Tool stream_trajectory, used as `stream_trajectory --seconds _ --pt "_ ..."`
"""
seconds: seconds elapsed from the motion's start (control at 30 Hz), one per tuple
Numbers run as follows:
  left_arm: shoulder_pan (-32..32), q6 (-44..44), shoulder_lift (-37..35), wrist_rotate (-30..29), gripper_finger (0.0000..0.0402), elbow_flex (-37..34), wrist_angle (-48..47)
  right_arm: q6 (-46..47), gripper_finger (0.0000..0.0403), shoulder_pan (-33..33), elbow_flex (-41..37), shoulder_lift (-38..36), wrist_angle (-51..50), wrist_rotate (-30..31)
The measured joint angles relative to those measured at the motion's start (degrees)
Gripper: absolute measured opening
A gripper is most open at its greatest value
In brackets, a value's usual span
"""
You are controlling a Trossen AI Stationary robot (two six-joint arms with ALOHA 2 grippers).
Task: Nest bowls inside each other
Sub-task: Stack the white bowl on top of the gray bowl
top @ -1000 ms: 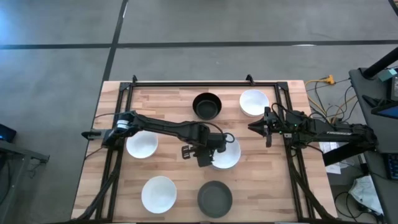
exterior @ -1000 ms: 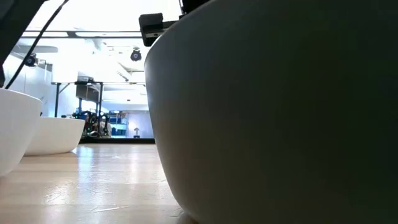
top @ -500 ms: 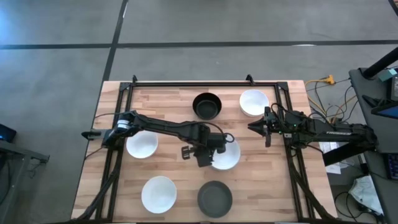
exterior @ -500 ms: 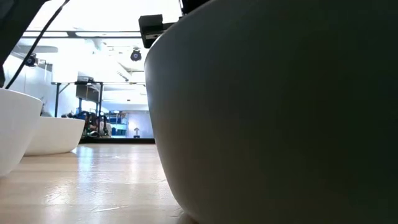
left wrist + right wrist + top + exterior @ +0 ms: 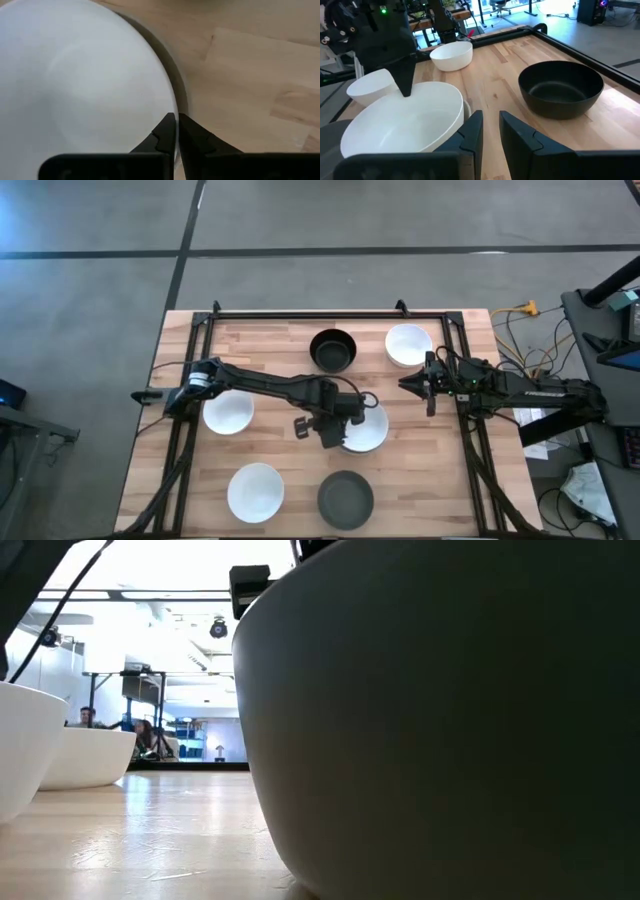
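My left gripper [image 5: 336, 427] clamped on rim of centre white bowl [image 5: 366, 430]; bowl lies to its right. Right gripper [image 5: 412, 383] idle, slightly parted, nearer far-right white bowl.

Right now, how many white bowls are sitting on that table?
4 visible. One sits at the far right, one in the middle with the left end effector shut on its rim, one at the left, one near left. Nested ones may be hidden.

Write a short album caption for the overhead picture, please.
Left gripper pinches the rim of a central white bowl; right gripper waits nearby.
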Motion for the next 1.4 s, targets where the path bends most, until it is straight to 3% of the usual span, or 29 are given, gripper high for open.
stream_trajectory --seconds 0.3,0.7,0.87,1.0,1.3,1.4 --pt "0.00 -3.03 0.00 -0.02 0.0004 -1.95 0.10 0.03 0.0059 0.00 -0.02 0.00 0.00 0.00" --pt "-0.01 -5.24 -1.01 -2.19 0.0121 -2.45 2.81 0.07 0.0059 -0.02 -0.02 0.00 -0.02 0.00" --pt "-0.02 -5.36 -1.05 -4.63 0.0141 -2.45 2.77 -0.01 0.0059 -0.02 -0.02 0.00 -0.04 0.00" --pt "-0.04 -5.24 -1.07 -6.23 0.0126 -2.52 2.54 -0.11 0.0059 -0.02 -0.02 0.00 -0.07 0.00" --pt "-0.04 -5.14 -1.18 -6.27 0.0017 -3.07 0.57 -0.27 0.0059 -0.02 -0.02 0.00 -0.07 1.35" --pt "-0.06 -5.16 -1.18 -5.93 0.0006 -3.65 0.53 -0.39 0.0059 -0.02 -0.02 0.00 -0.06 1.81"
